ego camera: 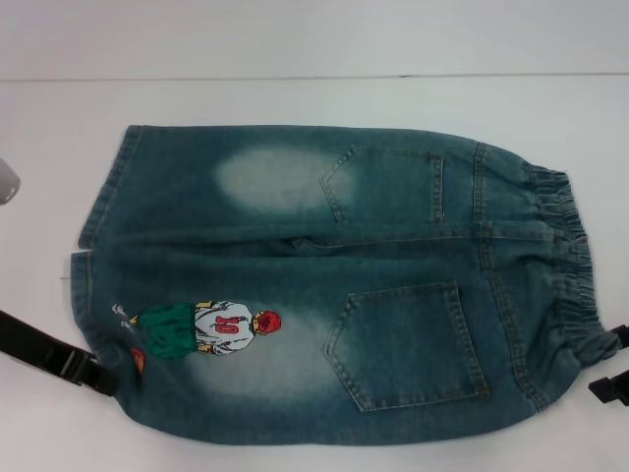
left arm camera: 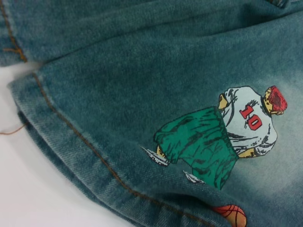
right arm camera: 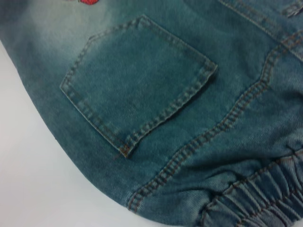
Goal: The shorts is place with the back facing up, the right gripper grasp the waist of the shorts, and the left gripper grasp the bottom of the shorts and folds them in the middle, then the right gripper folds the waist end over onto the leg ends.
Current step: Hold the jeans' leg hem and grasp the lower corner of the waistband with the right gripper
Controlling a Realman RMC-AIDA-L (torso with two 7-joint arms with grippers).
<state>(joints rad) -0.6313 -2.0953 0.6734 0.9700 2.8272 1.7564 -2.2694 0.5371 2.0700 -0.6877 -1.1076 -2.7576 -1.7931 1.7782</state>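
One pair of shorts (ego camera: 324, 285) flat on the white desk (ego camera: 295, 98), back side up, both grippers at its near corners.

Counted on the shorts: 2 patch pockets, 2 pale bleached patches, 1 cartoon figure (ego camera: 206, 328), 2 leg hems (ego camera: 90, 236), 1 gathered waistband (ego camera: 570, 265). Left gripper (ego camera: 103, 379) sits at the hem corner just below the figure; right gripper (ego camera: 611, 379) at the waistband's near corner. Finger state of the grippers: left cannot tell, right open.
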